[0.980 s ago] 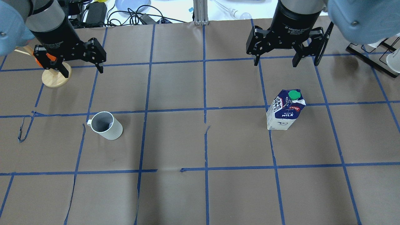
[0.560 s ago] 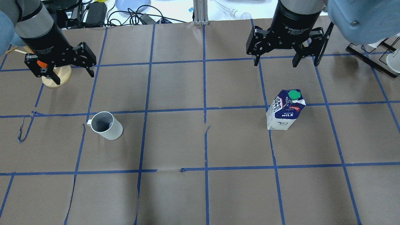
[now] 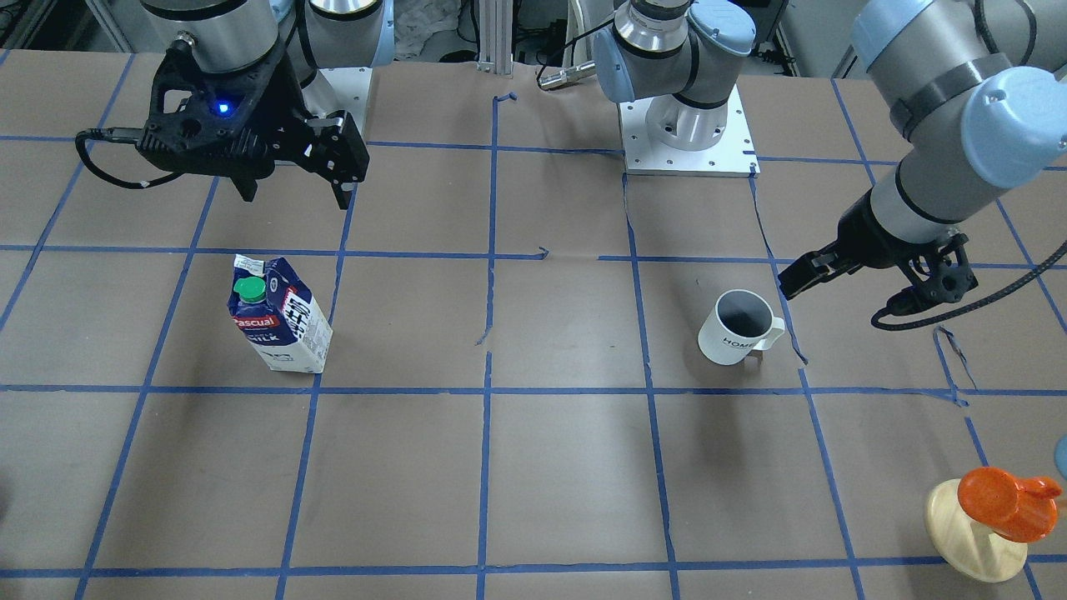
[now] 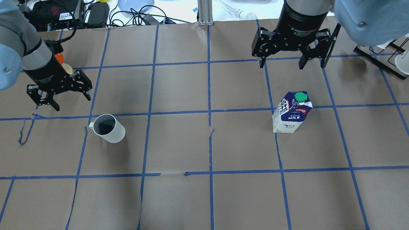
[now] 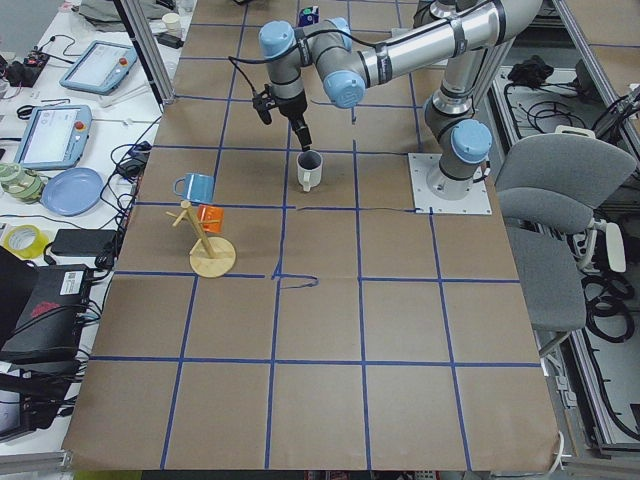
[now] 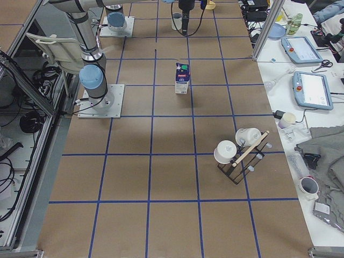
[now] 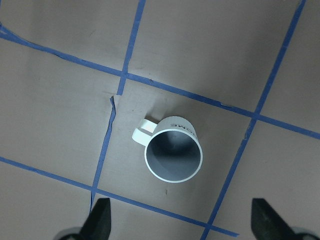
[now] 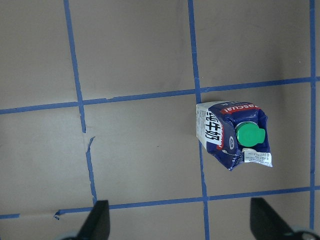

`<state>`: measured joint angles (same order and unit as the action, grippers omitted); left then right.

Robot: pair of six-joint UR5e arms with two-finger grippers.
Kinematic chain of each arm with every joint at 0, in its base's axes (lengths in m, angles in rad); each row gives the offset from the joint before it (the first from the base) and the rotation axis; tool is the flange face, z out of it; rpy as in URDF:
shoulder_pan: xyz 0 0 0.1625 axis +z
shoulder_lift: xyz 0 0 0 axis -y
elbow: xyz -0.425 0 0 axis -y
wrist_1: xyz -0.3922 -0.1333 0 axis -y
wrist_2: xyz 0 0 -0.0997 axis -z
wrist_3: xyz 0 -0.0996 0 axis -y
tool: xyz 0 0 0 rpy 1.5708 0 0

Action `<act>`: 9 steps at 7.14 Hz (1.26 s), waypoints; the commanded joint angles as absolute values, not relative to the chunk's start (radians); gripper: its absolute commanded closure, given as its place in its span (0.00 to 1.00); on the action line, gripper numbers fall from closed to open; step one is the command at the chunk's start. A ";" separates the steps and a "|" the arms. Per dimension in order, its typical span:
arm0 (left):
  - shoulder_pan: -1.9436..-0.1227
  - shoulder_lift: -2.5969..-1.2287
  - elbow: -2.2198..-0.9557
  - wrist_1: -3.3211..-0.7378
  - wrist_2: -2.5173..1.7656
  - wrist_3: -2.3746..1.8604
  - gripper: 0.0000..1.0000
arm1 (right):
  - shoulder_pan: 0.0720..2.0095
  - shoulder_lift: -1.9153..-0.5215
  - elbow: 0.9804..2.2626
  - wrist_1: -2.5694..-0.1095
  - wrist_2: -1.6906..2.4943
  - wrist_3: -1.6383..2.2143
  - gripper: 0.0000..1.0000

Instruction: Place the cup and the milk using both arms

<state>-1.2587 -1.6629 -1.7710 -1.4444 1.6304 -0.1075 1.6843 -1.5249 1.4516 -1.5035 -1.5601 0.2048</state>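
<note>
The white cup stands upright on the brown paper, handle toward the overhead view's left; it also shows in the front view and the left wrist view. My left gripper is open and empty, hovering just beyond and left of the cup; its fingertips frame the wrist view's lower edge. The milk stands upright, green cap on top, and also shows in the front view and the right wrist view. My right gripper is open and empty, high beyond the milk.
A wooden mug tree with an orange mug stands at the far left of the table, partly behind my left arm in the overhead view. A black rack with white cups stands at the far right. Cables and a plate lie past the table's far edge.
My left gripper has moved nearer and lower, from over the wooden mug tree toward the cup, still open. The right gripper, cup and milk have not moved.
</note>
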 commanded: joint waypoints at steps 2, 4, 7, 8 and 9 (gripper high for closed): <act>-1.230 -1.677 -1.928 -1.384 1.557 -0.109 0.00 | 1.674 -1.523 1.463 -1.505 -1.562 0.199 0.00; -1.229 -1.719 -1.953 -1.289 1.555 -0.110 0.00 | 1.664 -1.522 1.474 -1.508 -1.574 0.192 0.00; -1.223 -1.753 -1.959 -1.249 1.554 -0.144 0.00 | 1.582 -1.503 1.540 -1.531 -1.572 0.125 0.00; -1.221 -1.765 -1.960 -1.252 1.554 -0.144 0.00 | 1.553 -1.503 1.595 -1.593 -1.574 0.092 0.00; -1.221 -1.787 -1.960 -1.247 1.554 -0.144 0.00 | 1.540 -1.503 1.652 -1.645 -1.574 0.075 0.00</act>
